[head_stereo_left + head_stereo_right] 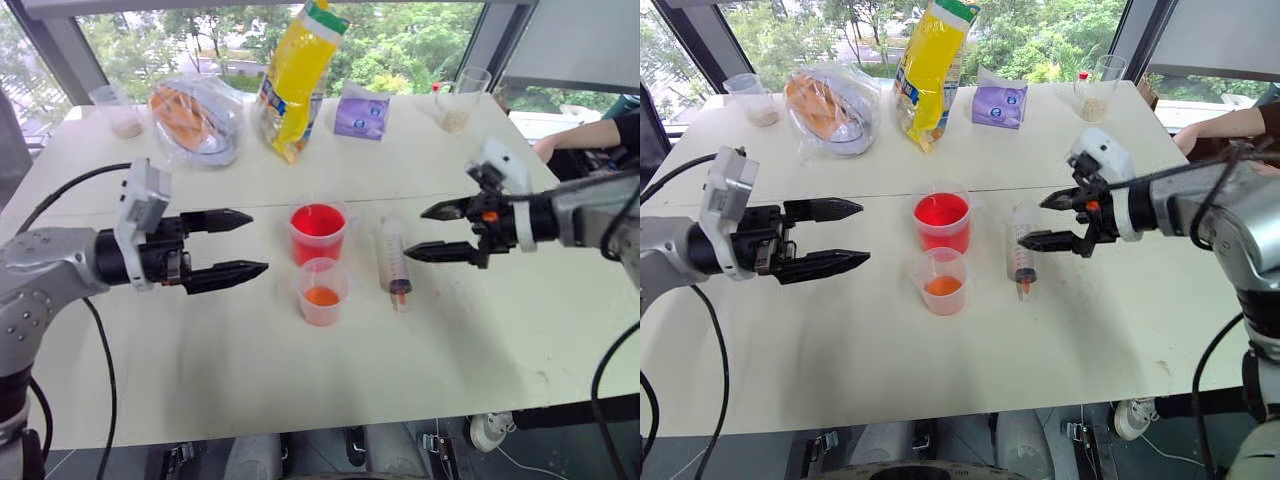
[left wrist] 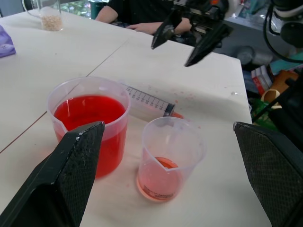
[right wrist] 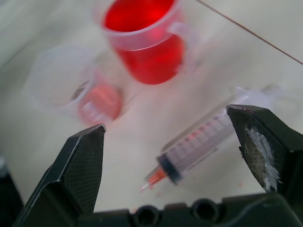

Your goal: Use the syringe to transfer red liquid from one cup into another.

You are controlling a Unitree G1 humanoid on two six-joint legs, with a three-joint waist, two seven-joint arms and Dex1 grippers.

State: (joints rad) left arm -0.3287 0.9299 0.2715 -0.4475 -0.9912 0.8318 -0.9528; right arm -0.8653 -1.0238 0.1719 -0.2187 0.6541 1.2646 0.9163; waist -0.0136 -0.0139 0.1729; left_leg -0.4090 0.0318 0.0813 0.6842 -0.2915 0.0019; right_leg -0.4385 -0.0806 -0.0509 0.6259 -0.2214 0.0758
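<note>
The syringe (image 1: 396,259) is lying flat on the tabletop (image 1: 420,370) just right of center frame, long axis running up-down with the orange tip toward the bottom, right beside the big red cup (image 1: 318,233) and the small cup (image 1: 323,291). The right pincer (image 1: 432,232) is way nearer, hovering just right of the barrel, released and spread wide, grasping nothing. The left pincer (image 1: 240,245), also wide and empty, sits at left on the far side of the cups, so I'd guess the right arm grabs it.
</note>
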